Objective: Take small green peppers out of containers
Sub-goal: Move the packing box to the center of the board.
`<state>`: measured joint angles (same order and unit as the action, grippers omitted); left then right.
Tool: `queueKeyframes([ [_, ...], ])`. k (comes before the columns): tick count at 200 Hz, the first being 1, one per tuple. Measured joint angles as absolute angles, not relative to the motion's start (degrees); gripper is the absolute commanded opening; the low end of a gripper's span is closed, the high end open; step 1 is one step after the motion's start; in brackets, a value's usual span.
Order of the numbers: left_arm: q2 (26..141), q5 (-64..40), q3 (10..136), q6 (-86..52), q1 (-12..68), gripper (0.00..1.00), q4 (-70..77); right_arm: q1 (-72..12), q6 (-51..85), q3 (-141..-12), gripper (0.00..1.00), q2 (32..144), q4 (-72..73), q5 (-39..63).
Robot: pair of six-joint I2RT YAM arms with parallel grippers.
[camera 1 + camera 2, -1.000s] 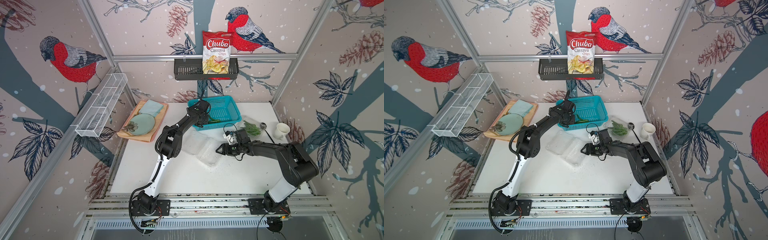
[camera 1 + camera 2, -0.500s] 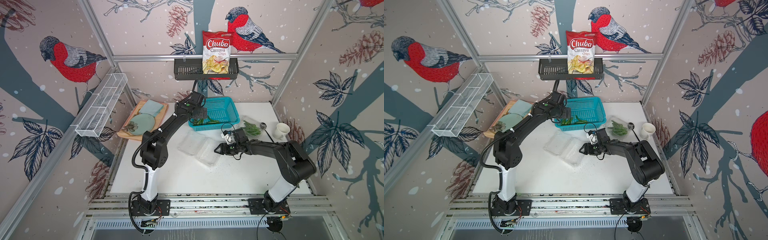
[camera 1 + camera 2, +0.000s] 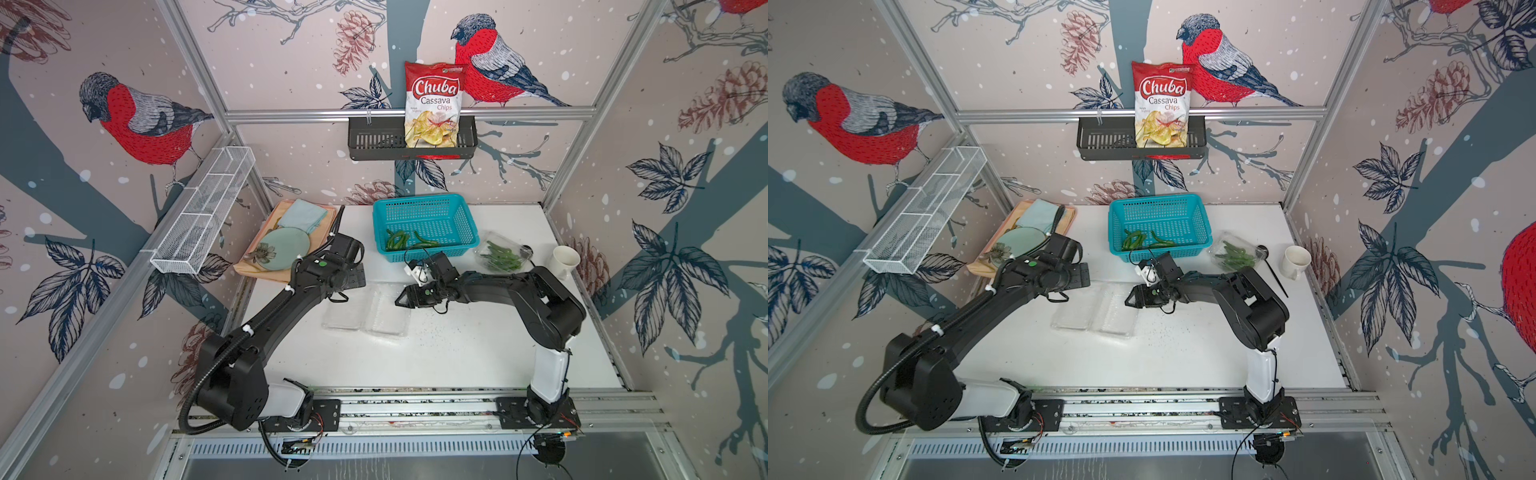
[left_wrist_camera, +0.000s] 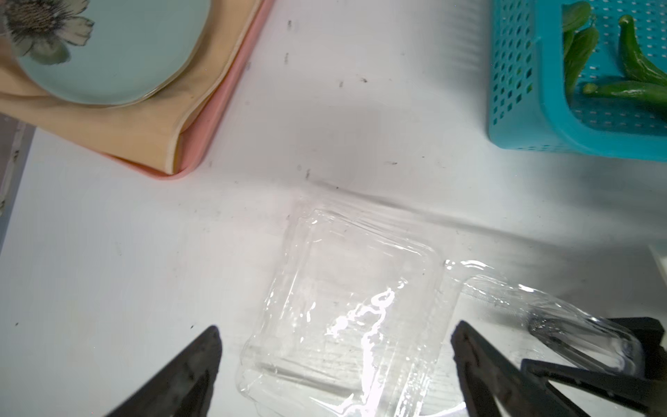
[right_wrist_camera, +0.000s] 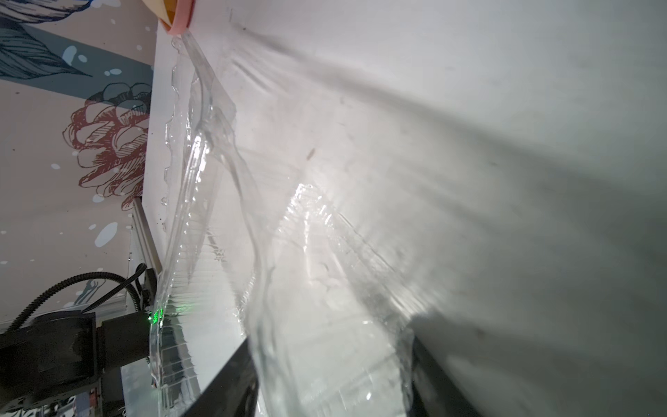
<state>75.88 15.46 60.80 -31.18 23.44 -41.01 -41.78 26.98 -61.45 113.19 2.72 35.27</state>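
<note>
An empty clear container (image 3: pixel 365 312) lies opened flat mid-table. My right gripper (image 3: pixel 404 298) is part open on its right half; in the right wrist view the ribbed plastic (image 5: pixel 325 289) sits pinched between the two dark fingers (image 5: pixel 231 379). My left gripper (image 4: pixel 337 337) hangs open just above the container's left half (image 4: pixel 353 299), touching nothing. Several small green peppers (image 3: pixel 401 240) lie in the teal basket. A second clear container (image 3: pixel 500 257) holding more green peppers rests at the right, behind my right arm.
The teal basket (image 3: pixel 424 216) stands at the back centre. At the back left a pink tray (image 3: pixel 253 270) carries a plate and cloth. A white cup (image 3: pixel 565 259) is at the far right. A black wall basket (image 3: pixel 374 143) holds a chips bag.
My left arm has pulled back from the teal basket to the empty container, its jaws now wide. Peppers it was over now lie in the basket. The right gripper has stayed on the container.
</note>
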Motion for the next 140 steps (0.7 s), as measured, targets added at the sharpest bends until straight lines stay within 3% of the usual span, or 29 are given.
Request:
queueKeyframes([
  [74, 64.1, 15.6, 52.4, -31.7, 21.7, 0.94, -42.7, -51.4, 41.7, -75.2, 0.52, 125.0, 8.1, 38.4],
  [140, 60.4, 16.6, 51.0, -32.6, 21.7, 0.94, -43.1, -56.4, 52.9, -84.4, 0.48, 130.7, 7.3, 34.7],
])
